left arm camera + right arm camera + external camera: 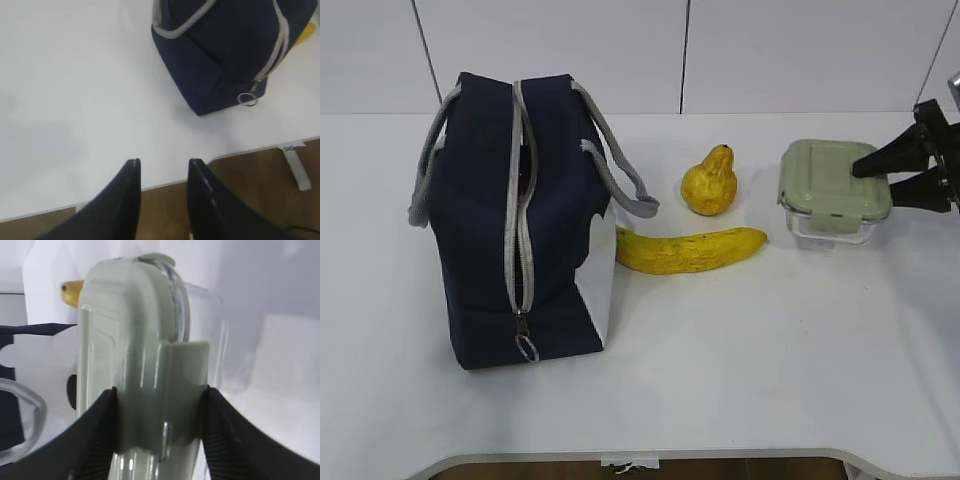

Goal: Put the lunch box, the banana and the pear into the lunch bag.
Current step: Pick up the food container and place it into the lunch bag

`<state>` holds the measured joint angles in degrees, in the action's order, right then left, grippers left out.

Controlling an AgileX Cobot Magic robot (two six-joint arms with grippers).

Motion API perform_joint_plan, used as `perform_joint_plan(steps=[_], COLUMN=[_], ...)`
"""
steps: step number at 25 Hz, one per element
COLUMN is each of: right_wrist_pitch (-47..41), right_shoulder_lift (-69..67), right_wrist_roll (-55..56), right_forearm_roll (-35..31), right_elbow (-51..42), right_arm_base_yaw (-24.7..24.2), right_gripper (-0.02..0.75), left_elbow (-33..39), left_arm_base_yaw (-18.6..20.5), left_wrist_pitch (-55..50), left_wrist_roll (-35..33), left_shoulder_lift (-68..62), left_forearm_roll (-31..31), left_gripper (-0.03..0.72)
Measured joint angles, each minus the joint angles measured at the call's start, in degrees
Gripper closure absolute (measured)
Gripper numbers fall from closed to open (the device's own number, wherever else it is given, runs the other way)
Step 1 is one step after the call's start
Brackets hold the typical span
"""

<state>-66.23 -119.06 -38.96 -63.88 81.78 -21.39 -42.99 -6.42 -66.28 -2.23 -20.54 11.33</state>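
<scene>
Step in hand: grasping lunch box point(833, 190) at table right. Right gripper point(160, 435) jaws straddle its lid latch, seemingly clamped. Left gripper point(162, 172) jaws apart, idle. Next: lift, carry to lunch bag point(520, 220), whose zip looks partly open.

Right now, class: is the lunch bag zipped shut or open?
Partly open: the lunch bag shows a dark gap between its zipper edges, with the pull low.

The navy lunch bag point(520, 215) is standing upright at the left of the worktop point(740, 360), its grey zipper partly open. The speckled banana point(690, 250) is lying just beside its white panel. The pear point(710, 182) is sitting upright behind the banana. The green-lidded glass lunch box point(832, 190) is held by the right gripper, well to the right.
</scene>
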Motion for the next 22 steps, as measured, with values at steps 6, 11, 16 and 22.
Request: perform_joint_plan(steps=[6,11,16,22], right_wrist_pitch=[-0.6,-0.7,-1.0,-1.1], right_shoulder_lift=[5.3,8.4,9.6,9.7], right_wrist_roll=[3.0,4.9,5.7,7.3], right_forearm_roll=[0.0,0.0,-2.5,-2.8], right_elbow=[0.0,0.0,0.0,3.3], right_arm_base_yaw=[0.2,2.0,7.0,12.8], right_gripper=[0.362,0.362,0.362,0.363], left_elbow=[-0.8,-4.4,-13.0,-25.4], left_arm_base_yaw=[0.0,0.0,0.0,0.0], left_wrist_pitch=[5.3,10.2,9.8,6.3], left_wrist_roll=[0.0,-1.0,-5.1,-8.3], left_shoulder_lift=[-14.8,-27.5,-41.2,-56.0], left_forearm_roll=[14.2,20.2,21.1,22.2], left_gripper=[0.420,0.345,0.317,0.314])
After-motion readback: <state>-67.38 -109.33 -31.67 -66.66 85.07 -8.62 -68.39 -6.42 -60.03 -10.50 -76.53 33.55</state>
